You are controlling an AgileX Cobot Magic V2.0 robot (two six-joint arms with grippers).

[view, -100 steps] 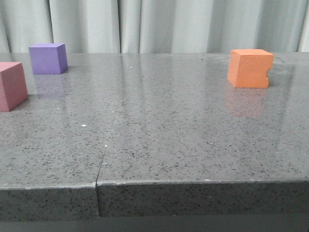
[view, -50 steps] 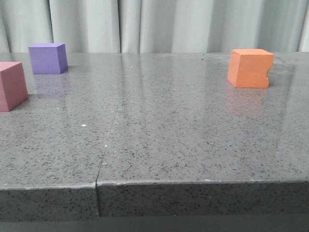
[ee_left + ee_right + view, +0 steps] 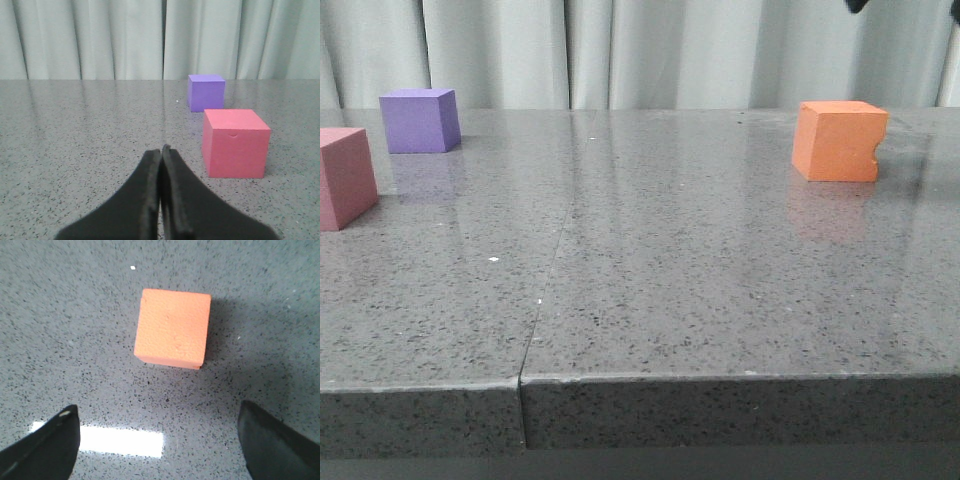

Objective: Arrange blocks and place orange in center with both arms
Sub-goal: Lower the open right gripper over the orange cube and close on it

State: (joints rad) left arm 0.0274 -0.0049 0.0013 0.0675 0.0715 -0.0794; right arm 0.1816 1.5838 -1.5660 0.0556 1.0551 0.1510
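Observation:
The orange cube (image 3: 838, 141), with a notch in its right edge, sits at the far right of the grey table; it also shows in the right wrist view (image 3: 173, 328). My right gripper (image 3: 158, 420) hangs above it, open and empty; only a dark tip of that arm (image 3: 857, 5) shows at the top of the front view. The purple cube (image 3: 418, 120) sits far left, the pink-red cube (image 3: 344, 177) at the left edge. My left gripper (image 3: 161, 150) is shut and empty, low over the table, with the pink-red cube (image 3: 235, 142) and purple cube (image 3: 206, 92) beyond it.
The grey speckled table (image 3: 650, 270) has a seam (image 3: 542, 290) running from its front edge towards the back. A pale curtain (image 3: 640, 50) hangs behind the table. A bright light reflection (image 3: 120, 441) lies on the tabletop between the right fingers.
A dark part of the right arm has come into the top right corner of the front view. The three cubes have not moved.

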